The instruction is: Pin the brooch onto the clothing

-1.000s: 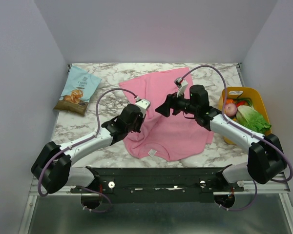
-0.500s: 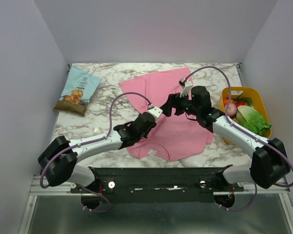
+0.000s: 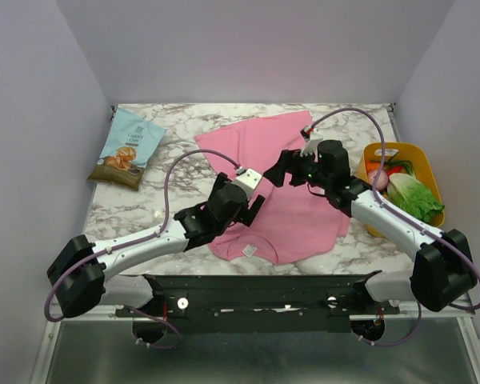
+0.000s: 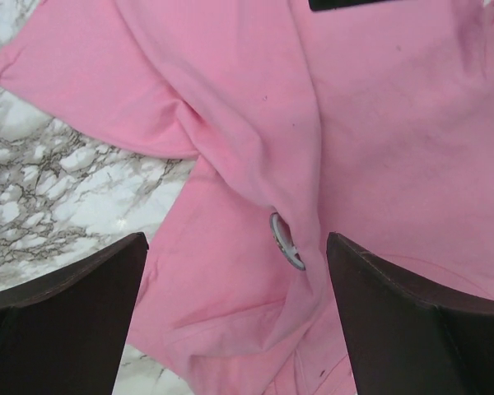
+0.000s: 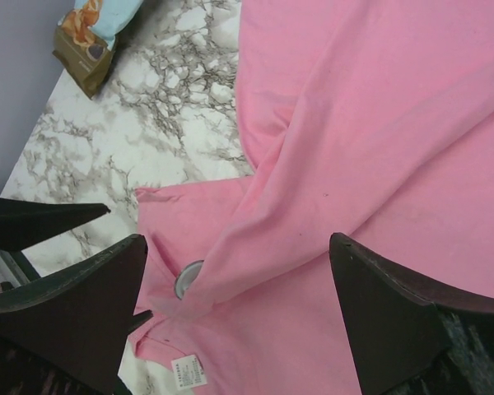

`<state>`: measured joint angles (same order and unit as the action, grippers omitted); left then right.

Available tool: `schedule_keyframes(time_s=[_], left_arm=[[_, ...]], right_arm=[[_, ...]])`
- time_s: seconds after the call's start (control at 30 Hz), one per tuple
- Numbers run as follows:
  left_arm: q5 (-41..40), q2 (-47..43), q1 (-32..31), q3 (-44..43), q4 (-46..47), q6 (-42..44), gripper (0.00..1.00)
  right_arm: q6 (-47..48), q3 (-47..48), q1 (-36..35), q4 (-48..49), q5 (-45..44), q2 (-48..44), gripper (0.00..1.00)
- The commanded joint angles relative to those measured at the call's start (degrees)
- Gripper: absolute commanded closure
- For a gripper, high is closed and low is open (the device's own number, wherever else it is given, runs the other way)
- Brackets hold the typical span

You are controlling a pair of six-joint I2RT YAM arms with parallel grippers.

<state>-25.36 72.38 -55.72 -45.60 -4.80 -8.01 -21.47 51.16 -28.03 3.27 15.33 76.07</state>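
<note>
The clothing (image 3: pixel 292 212) is a pink T-shirt lying rumpled on the marble table, neckline toward the near edge. The brooch (image 4: pixel 286 241), a small silvery disc, rests on the shirt with a raised fold of fabric covering part of it. It also shows in the right wrist view as the brooch (image 5: pixel 187 278), near the collar. My left gripper (image 3: pixel 254 204) (image 4: pixel 237 247) hovers open over the shirt's left side, the brooch below and between its fingers, untouched. My right gripper (image 3: pixel 277 171) (image 5: pixel 237 243) is open above the shirt's middle, holding nothing. The top view does not show the brooch.
A blue snack bag (image 3: pixel 128 148) lies at the table's far left. A yellow basket (image 3: pixel 400 148) holding vegetables stands at the right edge. The shirt's white label (image 3: pixel 249 250) (image 5: pixel 185 372) sits near the front edge. The left arm's dark parts (image 5: pixel 33 222) reach into the right wrist view.
My left gripper has risen a little over the shirt and gone from shut to wide open. The right gripper has opened a little wider and drawn slightly back to the right.
</note>
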Motion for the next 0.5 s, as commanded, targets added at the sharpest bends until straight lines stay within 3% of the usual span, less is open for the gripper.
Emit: schedule_keyframes(time_s=[0.0,0.23,0.47], left_arm=[[-0.48,-2.94,0.7,-0.8,2.78,-0.34,0.01],[12.95,-3.47,7.73,-4.05,3.83,-1.22,0.01],[26.06,-0.84,19.94,-7.91,4.53,-7.54,0.01]], right_arm=[[-0.06,1.22,0.61,-1.42,-1.27,0.13,0.0],[-1.55,6.14,2.1,-1.51,2.07,3.55,0.0],[-1.38,14.66,3.6,-4.75,3.13,9.35,0.0]])
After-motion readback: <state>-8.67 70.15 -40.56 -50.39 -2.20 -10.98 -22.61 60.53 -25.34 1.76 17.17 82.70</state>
